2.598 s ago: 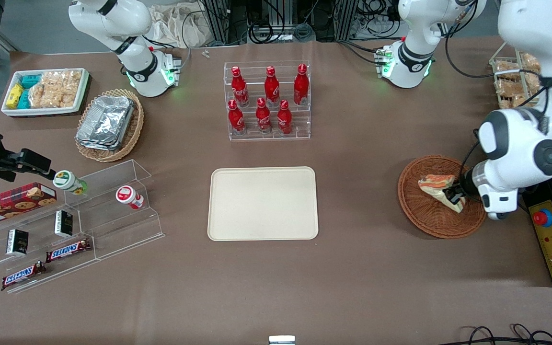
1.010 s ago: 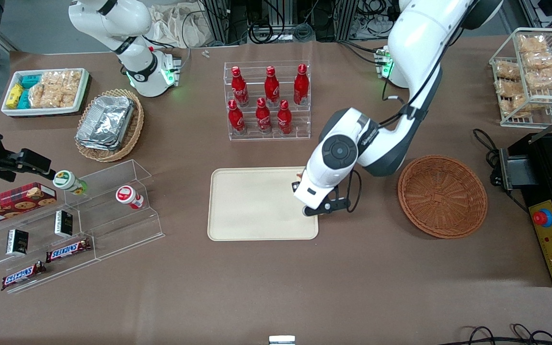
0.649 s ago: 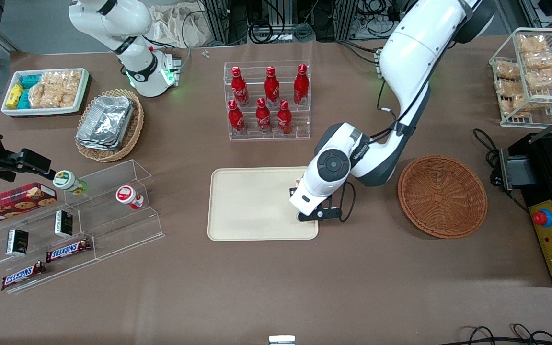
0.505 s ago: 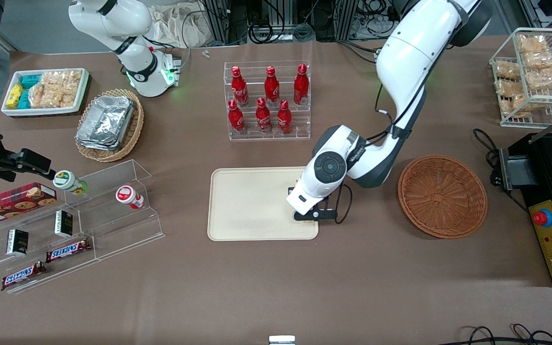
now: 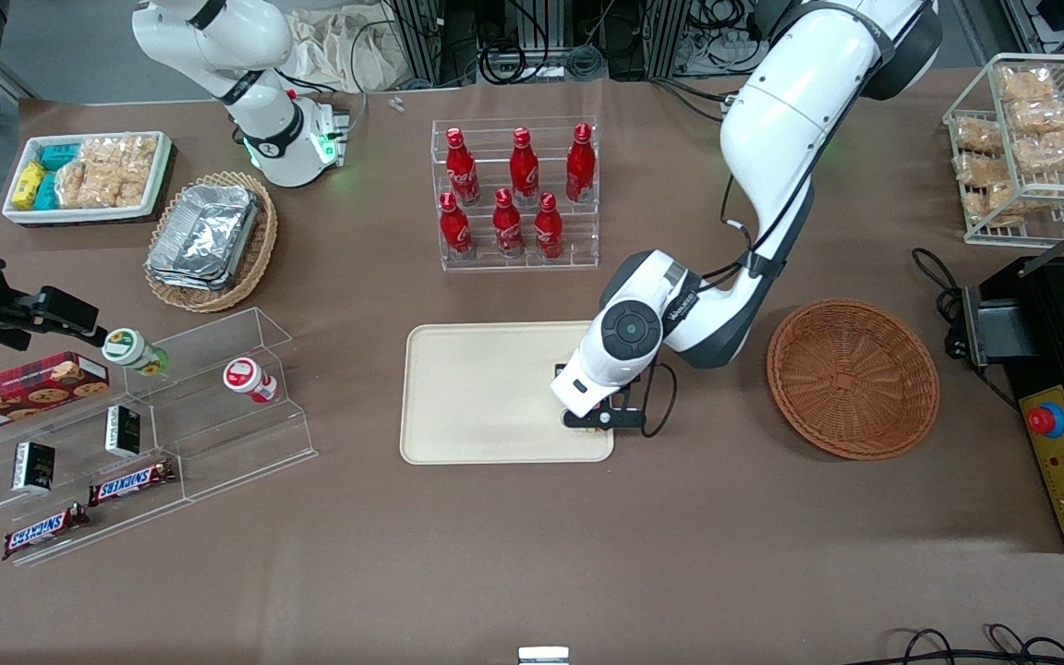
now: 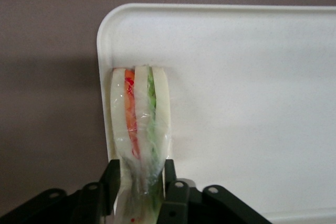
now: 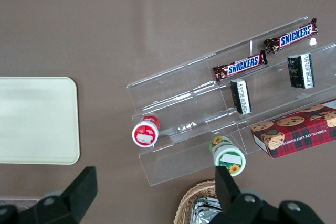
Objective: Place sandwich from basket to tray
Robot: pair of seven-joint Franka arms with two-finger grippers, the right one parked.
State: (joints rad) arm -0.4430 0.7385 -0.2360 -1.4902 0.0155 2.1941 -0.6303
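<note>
Mid-table, toward the front edge, the tray [image 5: 486,392] lies flat. My gripper [image 6: 139,182] hangs low over the tray's end nearest the basket, fingers [image 6: 111,179] clamped on the sandwich [image 6: 139,124]. The wrapped wedge stands on edge, its orange and green layers showing, its free end over the tray's corner, just inside the rim; whether it touches the tray I cannot tell. To my left, the basket [image 5: 852,377] sits well apart from the tray.
</note>
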